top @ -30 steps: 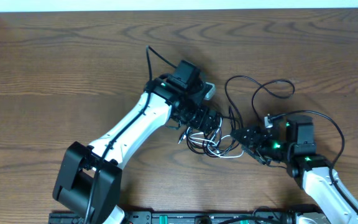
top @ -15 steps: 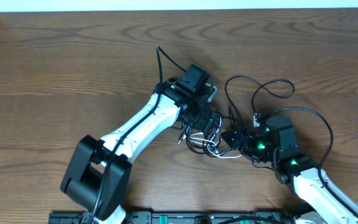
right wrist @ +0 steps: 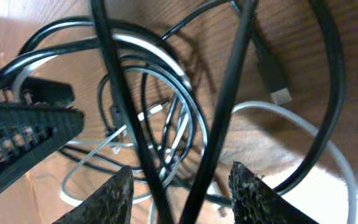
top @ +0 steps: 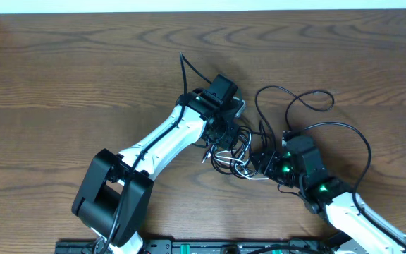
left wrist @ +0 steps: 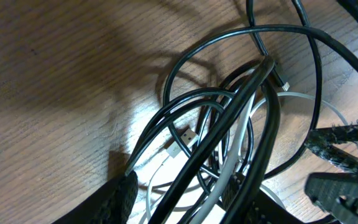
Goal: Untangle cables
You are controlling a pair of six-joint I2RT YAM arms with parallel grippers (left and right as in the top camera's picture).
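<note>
Black cables [left wrist: 232, 121] thread the open jaws of the right gripper [right wrist: 184, 193]; whether the left gripper [left wrist: 179, 199] clamps them is unclear.

Few black cords [left wrist: 229, 118], one white cord [right wrist: 303, 121]

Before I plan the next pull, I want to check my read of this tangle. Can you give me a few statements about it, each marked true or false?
1. The cables lie in one knot on the table between the left gripper and the right gripper. True.
2. The white cord lies well apart from the black cords. False: it is threaded through the same knot as the black cords.
3. Black cords run between the right gripper's fingers in the right wrist view. True.
4. One cable in the pile is red. False: only black cords and the white cord show.
</note>
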